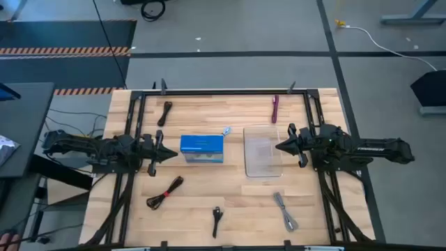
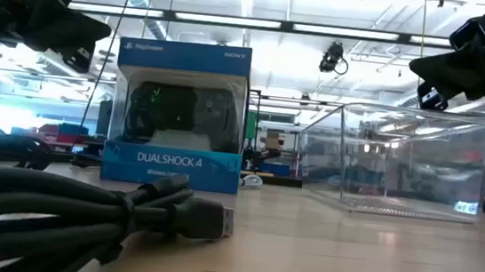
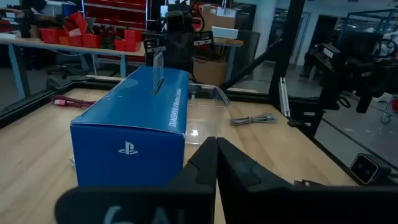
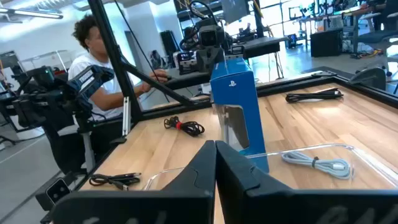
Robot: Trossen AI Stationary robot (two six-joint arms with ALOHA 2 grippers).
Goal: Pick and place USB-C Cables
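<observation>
Several cables lie flat on the wooden table: a black one (image 1: 164, 113) far left, a magenta one (image 1: 275, 109) far right, a black one with a red tie (image 1: 164, 193) near left, a black one (image 1: 217, 221) at the near edge, and a grey one (image 1: 285, 211) near right. A small pale cable (image 1: 226, 130) lies by the blue box's far corner. My left gripper (image 1: 171, 155) hovers shut, left of the blue box (image 1: 202, 148). My right gripper (image 1: 279, 147) hovers shut over the clear tray (image 1: 263, 167). Neither holds anything.
The blue box (image 3: 134, 130) stands mid-table right in front of my left gripper (image 3: 216, 146). The clear tray (image 2: 410, 161) sits just to its right. A black frame (image 1: 223, 91) runs along the table's far edge and sides. A person (image 4: 93, 56) sits beyond the left side.
</observation>
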